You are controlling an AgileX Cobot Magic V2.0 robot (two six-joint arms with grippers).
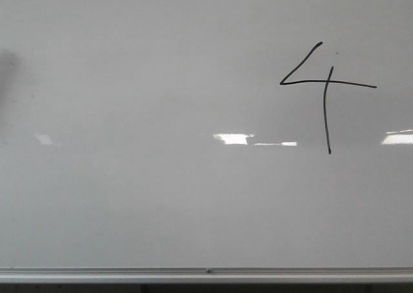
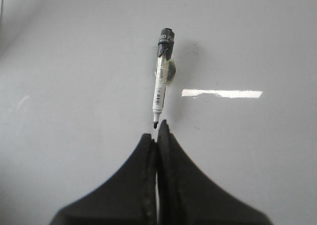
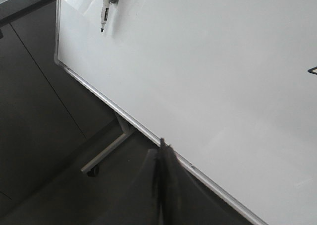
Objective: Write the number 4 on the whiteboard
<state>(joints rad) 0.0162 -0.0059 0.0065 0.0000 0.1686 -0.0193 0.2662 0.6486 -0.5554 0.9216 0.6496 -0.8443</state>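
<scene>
The number 4 [image 1: 326, 86], drawn in thin black marker strokes with a slanted line, a long horizontal bar and a vertical stem, sits in the upper right of the large glossy pale grey-white whiteboard [image 1: 161, 196], its top left open. By the look of it the writing is finished, so your job now is to leave it clean: keep both arms off the strokes, since fresh ink is likely to smear.

The white-barrelled marker with a black cap [image 2: 161, 84] hangs on the board face, tip pointing down and uncovered, apparently clipped there. The left gripper [image 2: 157, 131] sits just below that tip, fingers pressed together and holding nothing. Draw it straight back so it does not nudge the pen. The right gripper [image 3: 162, 148], likewise clenched and empty, hovers near the silver metal rail [image 3: 124, 117]; pull it away clear of the frame.
</scene>
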